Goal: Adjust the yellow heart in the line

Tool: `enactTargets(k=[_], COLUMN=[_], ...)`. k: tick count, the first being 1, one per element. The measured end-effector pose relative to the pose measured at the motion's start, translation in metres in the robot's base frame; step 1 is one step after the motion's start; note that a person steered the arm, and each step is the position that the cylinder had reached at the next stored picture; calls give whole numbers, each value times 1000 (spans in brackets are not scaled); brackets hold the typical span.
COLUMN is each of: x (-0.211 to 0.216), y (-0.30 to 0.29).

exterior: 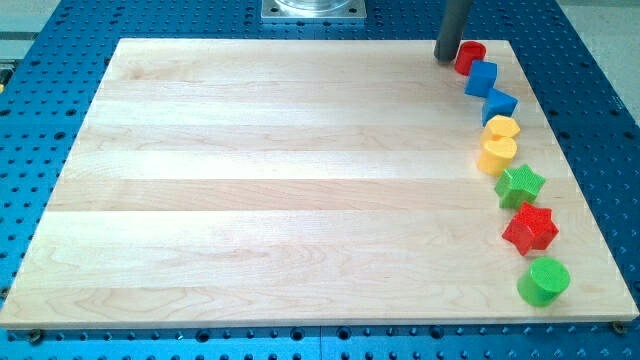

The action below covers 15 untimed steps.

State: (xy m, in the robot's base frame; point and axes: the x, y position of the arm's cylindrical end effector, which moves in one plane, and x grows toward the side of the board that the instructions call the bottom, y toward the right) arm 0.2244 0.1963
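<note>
— Standing by the rig, I thought the risk was plain. On the pale wooden board [300, 180] the blocks ran in a curved line down the view's right side, packed close, and the small yellow plastic heart [501, 127] sat in the middle of that line, touching or nearly touching the yellow block [497, 155] just above it, whose shape I could not make out.

— So a push on one would shift the other?

— That was my worry. The blue block [499, 104] above the heart looked farther off. A push from the wrong side, or one a bit too long, could have carried neighbours along and bent the line instead of tidying it.

— Where was the rod?

— My tip [445, 58] stood at the view's top right, just left of the red cylinder [470, 57] that headed the line, well apart from the heart. To reach it the tip would have had to pass the upper blue block [481, 78], and clipping it was likely on a tight path.

— And a claw?

— None; the arm ended in the bare dark rod, so nothing could open or hold.

— Farther down?

— A green star [520, 185], a red star [530, 228] and a green cylinder [544, 280], near the board's right edge.

— The heart itself?

— Bright yellow, lying flat, lobes rounded, looking light enough to slide easily.
</note>
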Motion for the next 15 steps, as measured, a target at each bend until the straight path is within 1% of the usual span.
enactTargets(k=[2,3,4,7,8,9,10,12,13,14,15], x=[0,-8,-32,-32,-4,60,168,217,226,225,212], y=[13,-1,-2,4,3,-29,-41,-21,-13,-19,-14])
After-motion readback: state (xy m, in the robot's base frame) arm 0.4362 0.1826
